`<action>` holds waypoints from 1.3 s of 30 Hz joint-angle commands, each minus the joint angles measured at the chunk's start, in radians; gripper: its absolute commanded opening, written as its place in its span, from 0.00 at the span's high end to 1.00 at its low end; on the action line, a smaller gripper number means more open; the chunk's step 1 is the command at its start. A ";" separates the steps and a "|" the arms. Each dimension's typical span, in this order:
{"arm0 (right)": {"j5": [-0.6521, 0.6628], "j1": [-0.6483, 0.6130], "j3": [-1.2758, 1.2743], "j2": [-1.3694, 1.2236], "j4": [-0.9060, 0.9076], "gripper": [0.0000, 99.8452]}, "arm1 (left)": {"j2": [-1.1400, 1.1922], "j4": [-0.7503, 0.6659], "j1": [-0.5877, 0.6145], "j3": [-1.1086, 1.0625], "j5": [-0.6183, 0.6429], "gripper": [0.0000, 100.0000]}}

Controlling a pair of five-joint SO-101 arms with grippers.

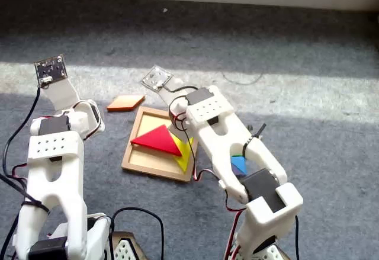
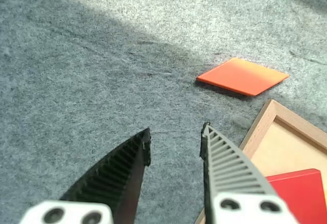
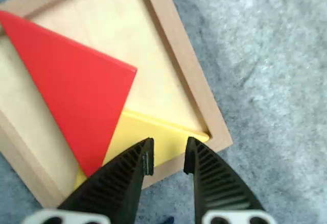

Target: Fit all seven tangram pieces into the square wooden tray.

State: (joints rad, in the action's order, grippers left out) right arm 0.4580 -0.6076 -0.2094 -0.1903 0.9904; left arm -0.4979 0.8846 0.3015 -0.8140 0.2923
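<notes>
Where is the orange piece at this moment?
In the high view the orange piece lies flat on the grey mat, just outside the far left corner of the tray, near the left claw.

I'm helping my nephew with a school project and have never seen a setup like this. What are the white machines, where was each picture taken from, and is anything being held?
These are two small robot arms standing side by side on a grey mat. The high view comes from a fixed camera looking down on both, the left arm and the right arm. The other two pictures come from a camera on each arm's wrist, looking along its pincer, the two-fingered grasping part.

The left pincer is open above bare mat, with an orange parallelogram lying ahead of it. The right pincer is open over a corner of the square wooden tray. A red triangle and a yellow triangle lie in the tray. A blue piece peeks out beside the right arm. Nothing is held.
</notes>
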 commanded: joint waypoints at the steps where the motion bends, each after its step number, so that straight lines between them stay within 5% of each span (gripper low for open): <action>1: -0.098 -0.021 0.041 0.056 -0.145 0.89 | -0.030 -0.015 0.010 0.005 0.006 0.82; 15: -0.167 -0.050 0.048 -0.130 -0.323 0.89 | -0.030 -0.015 0.010 0.005 0.006 0.82; 32: -0.166 -0.111 0.081 -0.087 -0.008 0.89 | -0.030 -0.015 0.010 0.005 0.006 0.82; 39: -0.169 -0.125 0.084 -0.024 -0.082 0.89 | -0.030 -0.015 0.010 0.005 0.006 0.82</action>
State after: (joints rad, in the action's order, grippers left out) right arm 0.2984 -0.7058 -0.1527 -0.2777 0.9613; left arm -0.4979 0.8846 0.3015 -0.8140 0.2923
